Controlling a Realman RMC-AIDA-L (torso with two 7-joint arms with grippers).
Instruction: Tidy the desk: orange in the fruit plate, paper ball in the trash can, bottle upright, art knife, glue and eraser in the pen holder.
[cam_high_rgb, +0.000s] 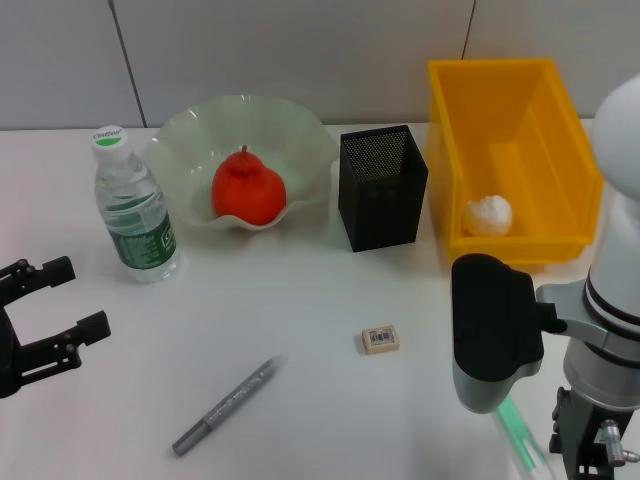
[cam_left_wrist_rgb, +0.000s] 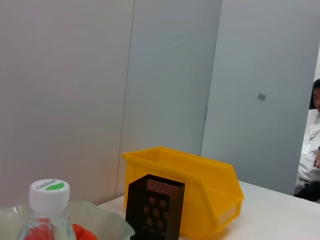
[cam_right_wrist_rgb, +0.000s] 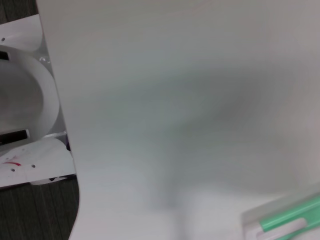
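We read the sorting as well along: the orange (cam_high_rgb: 247, 189) sits in the fruit plate (cam_high_rgb: 180, 135), the paper ball (cam_high_rgb: 489, 214) lies in the trash can (cam_high_rgb: 500, 95), and the bottle (cam_high_rgb: 134, 205) stands upright — each where the task wants it. The pen holder (cam_high_rgb: 382, 187) waits between plate and bin. The eraser (cam_high_rgb: 380, 339) rests on the surface (cam_high_rgb: 320, 300), well apart from the left claw (cam_high_rgb: 50, 320), which hangs spread apart at the near left edge. The right claw (cam_high_rgb: 585, 440) hovers low over a green-and-white tool (cam_right_wrist_rgb: 285, 220) — its fingers we cannot tell.
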